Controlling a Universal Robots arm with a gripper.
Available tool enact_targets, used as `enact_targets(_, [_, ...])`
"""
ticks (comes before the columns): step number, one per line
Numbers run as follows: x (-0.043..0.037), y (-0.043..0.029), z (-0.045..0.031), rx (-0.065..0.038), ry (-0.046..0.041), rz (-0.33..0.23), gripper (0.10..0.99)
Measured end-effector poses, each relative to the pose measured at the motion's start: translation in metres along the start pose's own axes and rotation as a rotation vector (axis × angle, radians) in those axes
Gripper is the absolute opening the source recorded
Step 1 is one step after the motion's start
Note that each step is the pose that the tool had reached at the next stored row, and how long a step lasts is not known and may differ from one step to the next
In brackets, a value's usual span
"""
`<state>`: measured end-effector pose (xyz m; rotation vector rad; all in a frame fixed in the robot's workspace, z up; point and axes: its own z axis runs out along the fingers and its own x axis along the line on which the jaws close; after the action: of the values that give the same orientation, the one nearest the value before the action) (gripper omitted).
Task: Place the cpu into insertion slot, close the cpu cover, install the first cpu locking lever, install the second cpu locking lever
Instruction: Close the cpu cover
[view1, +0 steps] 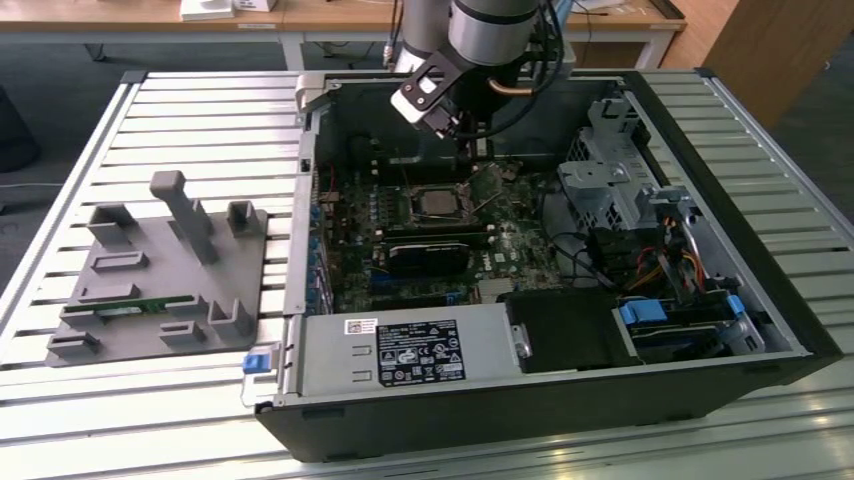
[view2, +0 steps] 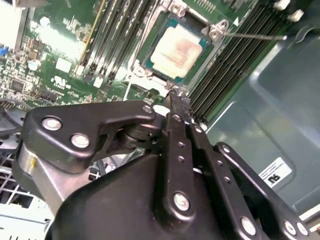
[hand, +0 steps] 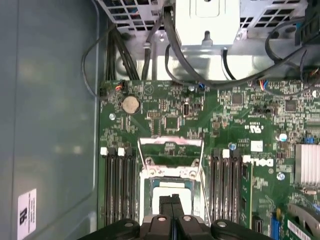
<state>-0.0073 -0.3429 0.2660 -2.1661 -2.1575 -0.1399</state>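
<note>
The cpu (view2: 177, 50) lies flat in the insertion slot (view1: 414, 205) on the green motherboard, its pale grey face up. The cpu cover (hand: 170, 142), a silvery frame with a square window, stands swung open at one side of the slot. Thin wire locking levers (view2: 252, 36) (hand: 142, 161) stick out unlatched beside the slot. My gripper (view2: 179, 97) (hand: 172, 202) hangs just above the slot's edge near the cover's hinge side, its black fingers shut together with nothing between them. In the exterior view the gripper (view1: 470, 158) reaches down into the open computer case.
Long black memory slots (hand: 117, 185) run along both sides of the socket. Cables (hand: 125, 55) and a metal drive cage (view1: 607, 185) crowd one end of the case. The blue-grey case wall (view2: 280, 100) stands close by. A grey fixture plate (view1: 160, 270) lies on the table, at the exterior view's left.
</note>
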Motion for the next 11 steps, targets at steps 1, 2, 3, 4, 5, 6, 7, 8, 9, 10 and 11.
enact_targets(1, [0.0000,0.0011,0.0000,0.000,0.0000,0.000,0.106])
enact_targets(2, [-0.0002,0.0017,0.0000,0.000,0.0000,0.000,0.106])
enact_targets(3, [-0.0004,0.0022,0.0000,0.000,0.0000,0.000,0.106])
enact_targets(4, [-0.0006,0.0026,0.0000,0.000,0.0000,0.000,0.106])
enact_targets(5, [-0.0006,0.0029,0.0000,0.000,0.0000,0.000,0.106])
enact_targets(6, [-0.0006,0.0032,0.0000,0.000,0.0000,0.000,0.106])
enact_targets(7, [-0.0006,0.0036,0.0000,0.000,-0.0001,0.000,0.106])
enact_targets(8, [-0.0006,0.0040,0.0000,0.000,-0.0001,0.000,0.106])
enact_targets(9, [-0.0006,0.0045,0.0000,0.000,0.0000,0.000,0.106])
enact_targets(10, [-0.0006,0.0049,0.0000,0.000,0.0000,0.000,0.106])
enact_targets(11, [-0.0006,0.0049,0.0000,0.000,0.0000,0.000,0.106])
